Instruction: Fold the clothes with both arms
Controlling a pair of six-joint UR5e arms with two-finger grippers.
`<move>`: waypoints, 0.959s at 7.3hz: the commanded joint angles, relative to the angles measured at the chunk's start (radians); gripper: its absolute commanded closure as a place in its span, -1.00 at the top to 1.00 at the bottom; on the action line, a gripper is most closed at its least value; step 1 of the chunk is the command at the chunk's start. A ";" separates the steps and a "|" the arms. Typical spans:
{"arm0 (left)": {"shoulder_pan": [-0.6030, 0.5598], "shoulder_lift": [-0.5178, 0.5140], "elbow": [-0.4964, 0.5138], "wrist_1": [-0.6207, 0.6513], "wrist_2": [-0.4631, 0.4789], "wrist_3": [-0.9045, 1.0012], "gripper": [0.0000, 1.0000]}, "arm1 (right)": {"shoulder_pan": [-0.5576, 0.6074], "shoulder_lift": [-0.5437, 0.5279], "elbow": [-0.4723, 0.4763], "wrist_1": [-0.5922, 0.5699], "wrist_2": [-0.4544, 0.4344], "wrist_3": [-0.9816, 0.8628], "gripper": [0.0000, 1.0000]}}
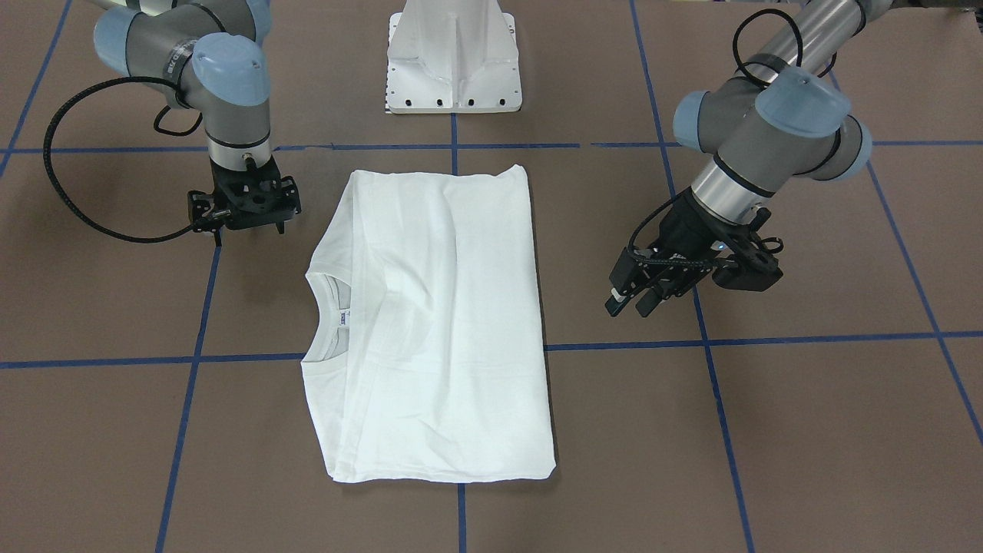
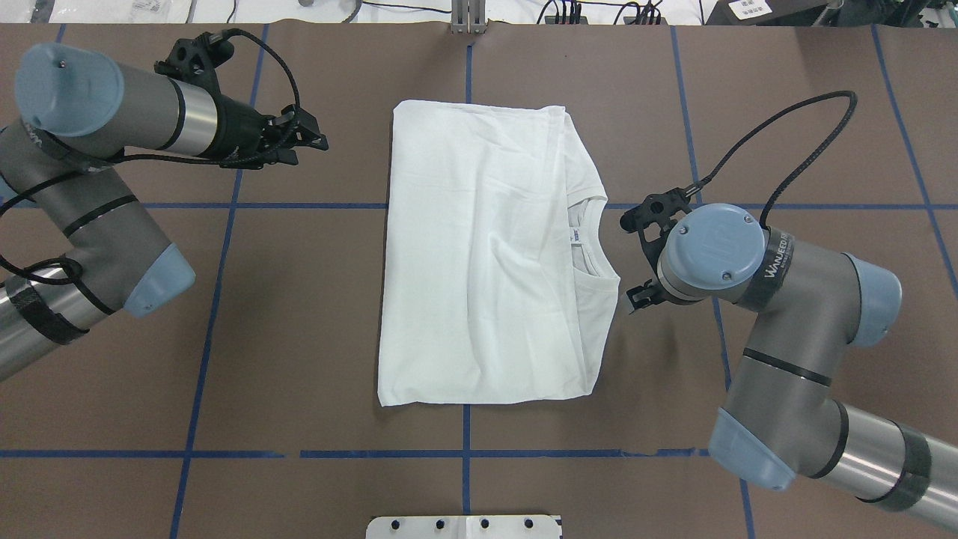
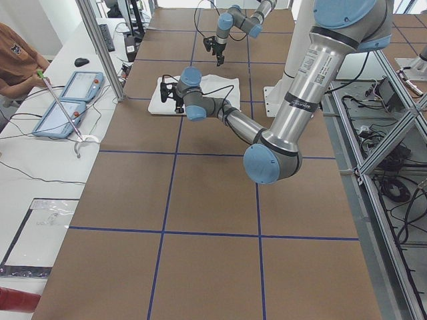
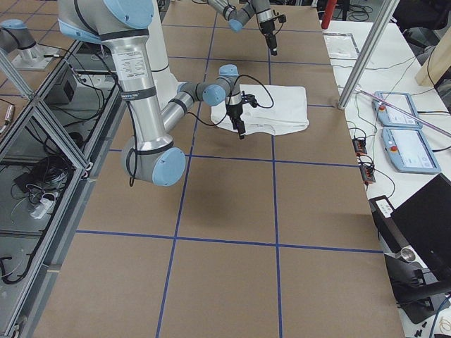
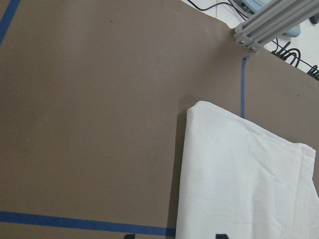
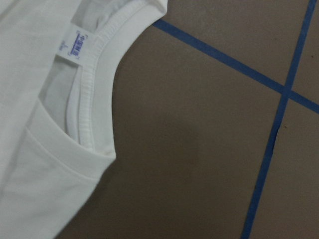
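Note:
The clothes are one white T-shirt [image 1: 438, 322] [image 2: 486, 262], folded into a flat rectangle at the table's middle. Its ribbed collar [image 6: 94, 94] and small neck tag [image 6: 75, 45] face the right arm's side. My left gripper [image 1: 633, 307] [image 2: 307, 146] hangs open above bare table, a short way off the shirt's plain long edge, near a far corner [image 5: 239, 174]. My right gripper [image 1: 249, 233] points straight down, open and empty, just beside the collar edge without touching it. In the overhead view its wrist hides most of it.
The brown table [image 2: 299, 337] carries a grid of blue tape lines [image 2: 329, 205]. The white pedestal base [image 1: 453, 61] stands at the robot's edge. Beyond the far edge are an aluminium post [image 3: 100, 47], tablets [image 3: 67, 100] and a seated person [image 3: 17, 60].

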 commanded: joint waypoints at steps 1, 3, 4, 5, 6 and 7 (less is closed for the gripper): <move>0.000 -0.002 -0.003 0.002 0.001 0.000 0.24 | 0.003 0.175 -0.108 0.034 0.012 0.238 1.00; 0.002 0.001 -0.003 0.002 0.001 0.000 0.24 | 0.003 0.191 -0.263 0.385 0.064 0.471 1.00; 0.002 0.002 -0.003 0.002 0.001 0.000 0.24 | 0.010 0.190 -0.309 0.499 0.099 0.521 1.00; 0.002 0.002 -0.003 0.002 0.001 0.000 0.24 | 0.018 0.190 -0.317 0.514 0.128 0.555 1.00; 0.002 0.002 -0.003 0.002 0.001 -0.002 0.24 | 0.018 0.190 -0.319 0.519 0.155 0.625 1.00; 0.002 0.002 -0.003 0.002 0.001 0.000 0.24 | 0.016 0.190 -0.317 0.520 0.188 0.662 0.81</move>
